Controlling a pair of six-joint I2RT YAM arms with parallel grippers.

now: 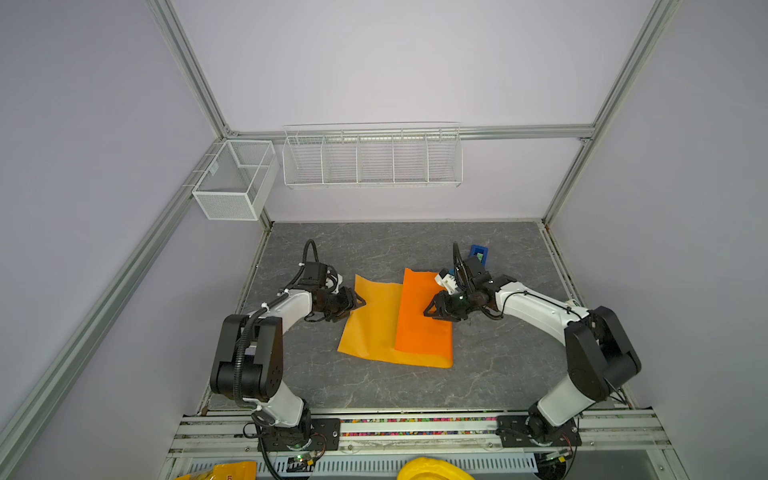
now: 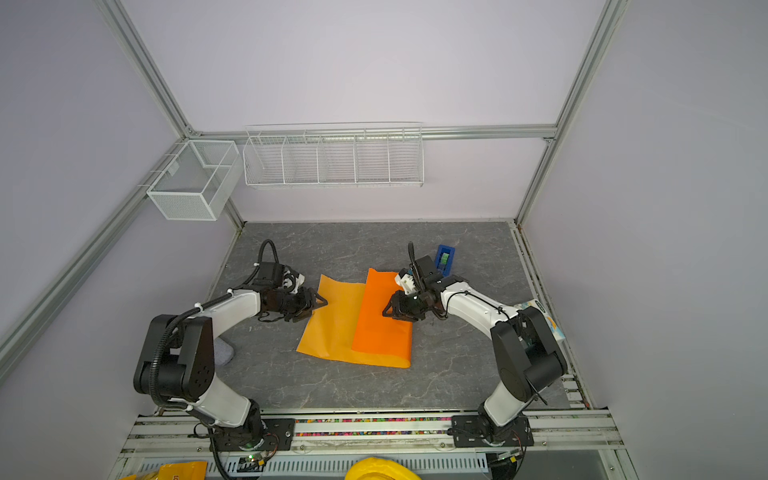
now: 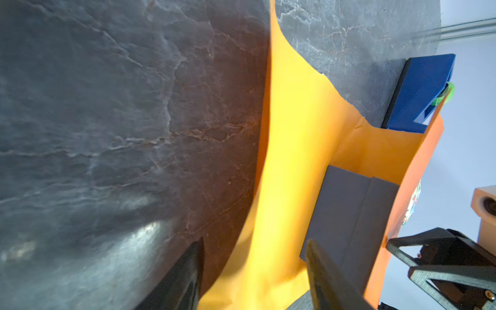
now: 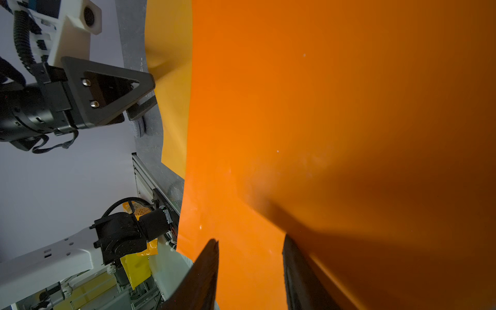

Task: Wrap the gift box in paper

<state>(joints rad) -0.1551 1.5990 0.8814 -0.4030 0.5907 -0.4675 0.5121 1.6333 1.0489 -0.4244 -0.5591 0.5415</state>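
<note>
The paper [image 1: 372,322] lies mid-table [image 1: 374,249]. Its 3 o'clock half is folded over towards 9 o'clock as a brighter orange flap [image 1: 424,328]. The box [image 3: 346,214] sits under that flap, hidden in both top views and seen only from the left wrist.

The left gripper [image 1: 359,302] is at the paper's 10 o'clock edge. Its jaws stand apart and released, with the yellow sheet running between them in its wrist view; whether a finger touches the sheet I cannot tell. The right gripper [image 1: 428,311] comes in from 3 o'clock with its tips against the flap over the box. Its jaws are apart too, grasping nothing.

The paper is plain: duller orange-yellow on the flat half, glossy deep orange on the flap, slightly wavy at the far edge. The box is a low matte slate-blue slab with a seam along its side.

The flap's free edge and its long axis run about 12 to 6 o'clock. A blue dispenser [image 1: 478,252] stands at 1 o'clock of the paper.
</note>
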